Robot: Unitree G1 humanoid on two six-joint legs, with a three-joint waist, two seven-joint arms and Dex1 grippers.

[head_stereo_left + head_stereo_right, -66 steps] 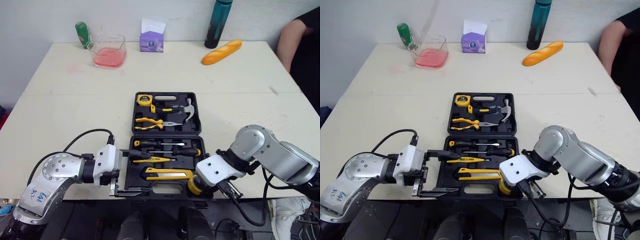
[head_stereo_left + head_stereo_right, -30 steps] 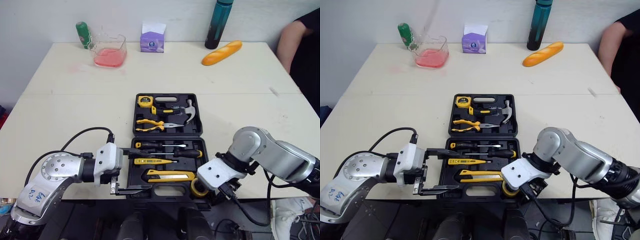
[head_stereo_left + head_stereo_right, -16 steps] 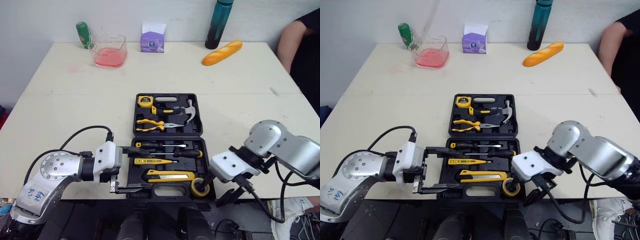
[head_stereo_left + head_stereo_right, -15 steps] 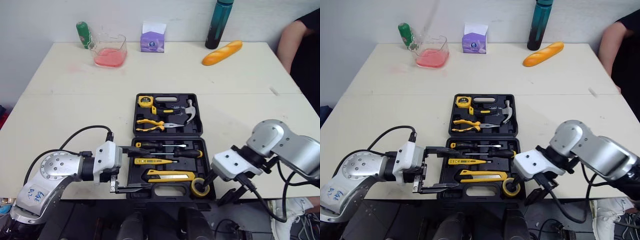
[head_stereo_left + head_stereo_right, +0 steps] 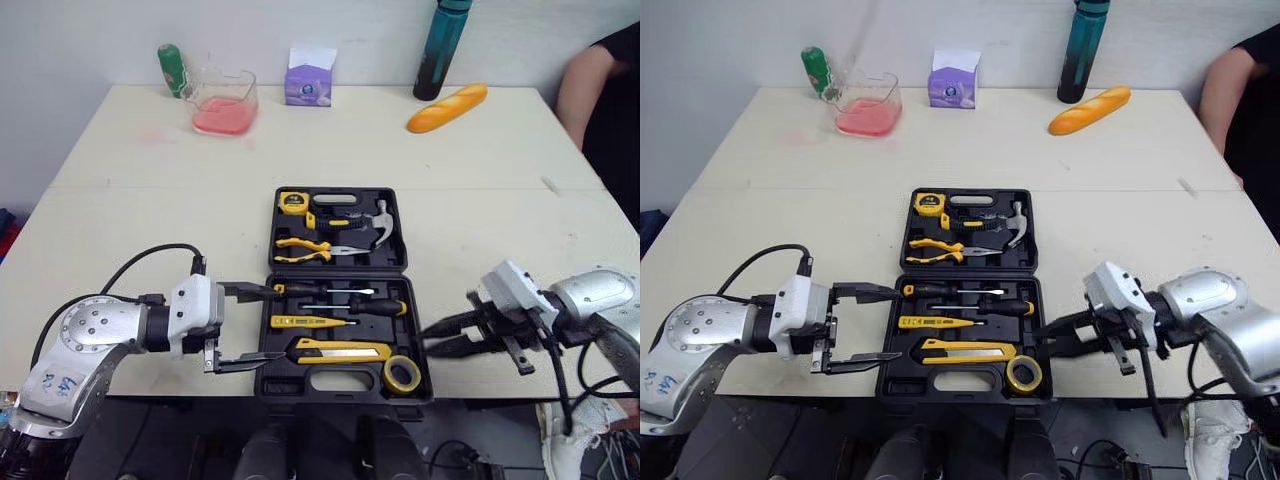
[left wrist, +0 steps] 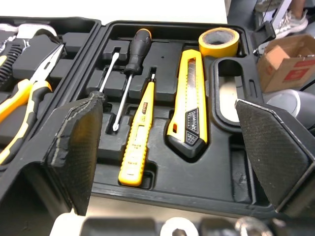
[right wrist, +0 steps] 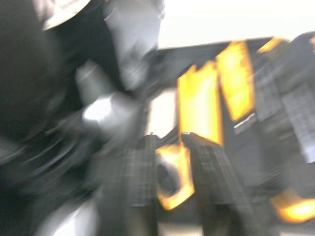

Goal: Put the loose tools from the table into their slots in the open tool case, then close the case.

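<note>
The black tool case (image 5: 338, 270) lies open at the table's near middle. Its far half holds a tape measure (image 5: 293, 202), pliers (image 5: 300, 248) and a hammer (image 5: 375, 222). The near half holds two screwdrivers (image 5: 340, 292), a yellow tester (image 5: 305, 321), a utility knife (image 5: 335, 349) and a yellow tape roll (image 5: 403, 374) in the near right corner. My left gripper (image 5: 248, 325) stands wide open at the near half's left edge, holding nothing. My right gripper (image 5: 432, 338) hovers just right of the case, pointing at it, its fingers slightly apart and empty.
Along the far edge stand a green bottle (image 5: 172, 68), a clear container of pink liquid (image 5: 224, 103), a purple box (image 5: 307, 78), a dark teal bottle (image 5: 440, 48) and a bread loaf (image 5: 447, 107). A person's arm (image 5: 590, 70) is at the far right.
My right gripper has drawn back to the right, away from the tape roll, which now lies free in the case's near right corner. The left gripper stays open beside the case.
</note>
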